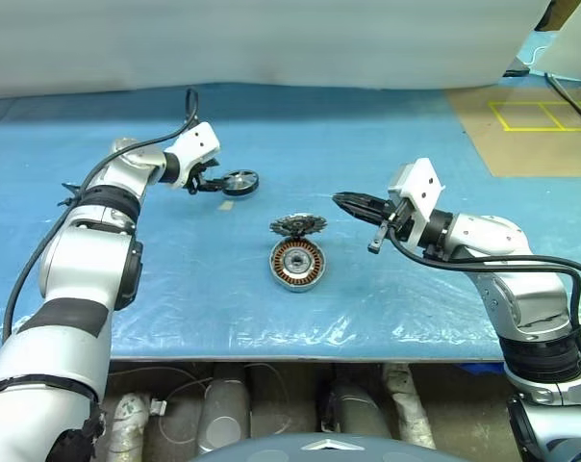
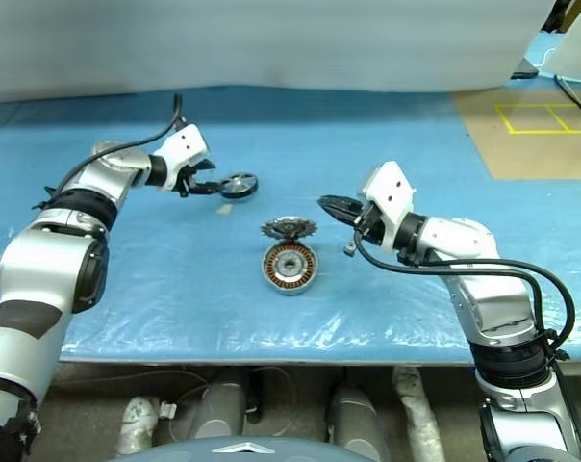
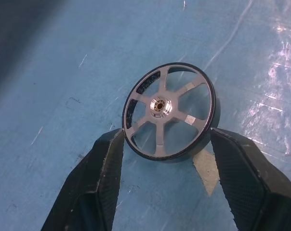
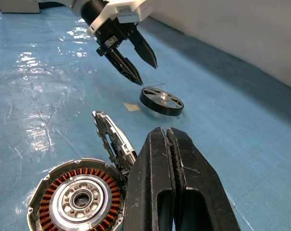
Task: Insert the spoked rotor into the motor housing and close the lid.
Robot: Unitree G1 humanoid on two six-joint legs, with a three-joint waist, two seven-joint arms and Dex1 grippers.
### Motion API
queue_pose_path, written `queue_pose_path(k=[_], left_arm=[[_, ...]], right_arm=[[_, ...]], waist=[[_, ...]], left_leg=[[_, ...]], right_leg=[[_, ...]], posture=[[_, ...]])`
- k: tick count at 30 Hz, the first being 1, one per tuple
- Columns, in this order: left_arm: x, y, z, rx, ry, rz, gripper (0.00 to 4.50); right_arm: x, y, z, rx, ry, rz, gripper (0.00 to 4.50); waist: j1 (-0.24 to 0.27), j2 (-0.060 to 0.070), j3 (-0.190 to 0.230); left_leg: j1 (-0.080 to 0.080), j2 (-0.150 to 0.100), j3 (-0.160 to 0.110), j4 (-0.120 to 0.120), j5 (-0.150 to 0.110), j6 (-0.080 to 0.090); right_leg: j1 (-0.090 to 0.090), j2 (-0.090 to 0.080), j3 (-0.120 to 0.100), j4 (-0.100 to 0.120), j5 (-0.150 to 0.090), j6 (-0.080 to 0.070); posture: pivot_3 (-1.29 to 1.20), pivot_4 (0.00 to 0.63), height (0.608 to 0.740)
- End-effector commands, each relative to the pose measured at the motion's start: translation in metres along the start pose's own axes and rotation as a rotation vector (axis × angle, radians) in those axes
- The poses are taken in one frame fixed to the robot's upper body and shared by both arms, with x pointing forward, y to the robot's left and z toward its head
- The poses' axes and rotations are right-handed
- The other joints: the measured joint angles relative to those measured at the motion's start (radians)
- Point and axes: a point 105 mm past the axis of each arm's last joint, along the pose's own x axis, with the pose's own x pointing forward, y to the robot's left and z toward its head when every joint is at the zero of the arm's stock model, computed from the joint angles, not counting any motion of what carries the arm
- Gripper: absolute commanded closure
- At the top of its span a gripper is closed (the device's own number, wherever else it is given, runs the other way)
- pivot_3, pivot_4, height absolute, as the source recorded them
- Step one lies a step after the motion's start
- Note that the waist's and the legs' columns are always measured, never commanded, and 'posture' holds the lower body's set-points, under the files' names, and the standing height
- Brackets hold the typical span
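Blue plastic sheet [image 1: 387,308] over the table, wrinkled and glossy along the near edge. White wall or panel along the far side. Brown floor patch with yellow tape lines [image 1: 531,115] at far right.

Spoked rotor [image 1: 239,182] lying on the sheet at far left-centre, well apart from the housing; dark rim, six silvery spokes, shiny hub. Small tan scrap [image 1: 227,205] on the sheet just beside it.

Left gripper [image 3: 162,144] above and short of the rotor, fingers spread, not yet around the rim. From the right wrist view, fingertips seem above and behind the wheel, not clamped.

Motor housing [image 1: 297,264] flat on the sheet at centre, copper-brown coil ring around silver middle. Lid [image 1: 298,225] tipped up at the housing's far edge, toothed rim, standing open.

Right gripper [image 1: 346,201] right of the lid, fingers pressed together, holding nothing, clear of the sheet.
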Motion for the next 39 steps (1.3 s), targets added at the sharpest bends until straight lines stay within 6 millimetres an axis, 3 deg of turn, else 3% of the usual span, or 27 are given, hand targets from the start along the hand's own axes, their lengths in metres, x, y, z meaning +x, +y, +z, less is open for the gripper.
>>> queue_pose_path(k=[1,7,17,27,35,39], left_arm=[[0.007,0.005,0.018,0.058,0.044,0.034,1.51],[0.025,0.004,0.028,0.092,0.062,0.122,1.51],[0.033,0.005,0.007,-0.023,0.144,0.228,1.51],[0.039,-0.022,-0.019,-0.034,0.233,0.059,1.51],[0.038,-0.021,-0.026,-0.012,0.258,0.08,1.51],[0.038,-0.021,-0.029,-0.02,0.268,0.089,2.73]], right_arm=[[0.0,0.006,0.011,-0.041,-0.029,0.012,4.48],[-0.007,0.01,0.008,-0.043,0.006,0.004,4.48],[-0.02,0.022,-0.001,-0.013,0.053,-0.052,4.48],[-0.022,0.019,-0.002,-0.017,0.063,-0.084,4.48],[-0.021,0.018,-0.003,-0.018,0.066,-0.089,4.48],[-0.02,0.019,-0.004,-0.016,0.069,-0.088,4.5]], waist=[[0.002,0.0,0.0],[0.001,-0.001,0.0],[-0.002,-0.001,0.001],[0.0,-0.001,0.001],[-0.001,-0.001,0.001],[-0.002,-0.001,0.001]], left_leg=[[0.0,0.0,0.0,0.0,0.0,0.0],[-0.001,0.0,-0.001,0.0,0.0,0.0],[-0.001,-0.001,-0.002,0.0,0.0,0.0],[0.0,-0.001,-0.003,0.001,0.0,0.001],[0.001,-0.001,-0.003,0.0,0.0,0.001],[0.001,-0.001,-0.003,0.0,0.0,0.001]], right_leg=[[0.0,0.0,0.0,0.0,0.0,0.0],[0.0,0.0,0.0,0.0,0.0,0.0],[0.0,0.0,-0.001,0.0,0.0,0.001],[0.001,0.0,-0.001,-0.001,0.001,0.001],[0.002,0.0,-0.001,-0.001,0.0,0.001],[0.002,0.0,-0.001,-0.001,0.0,0.001]], posture=[[0.0,0.15,0.74],[0.0,0.15,0.74],[0.0,0.15,0.74],[0.0,0.15,0.74],[0.0,0.15,0.74],[0.0,0.15,0.74]])
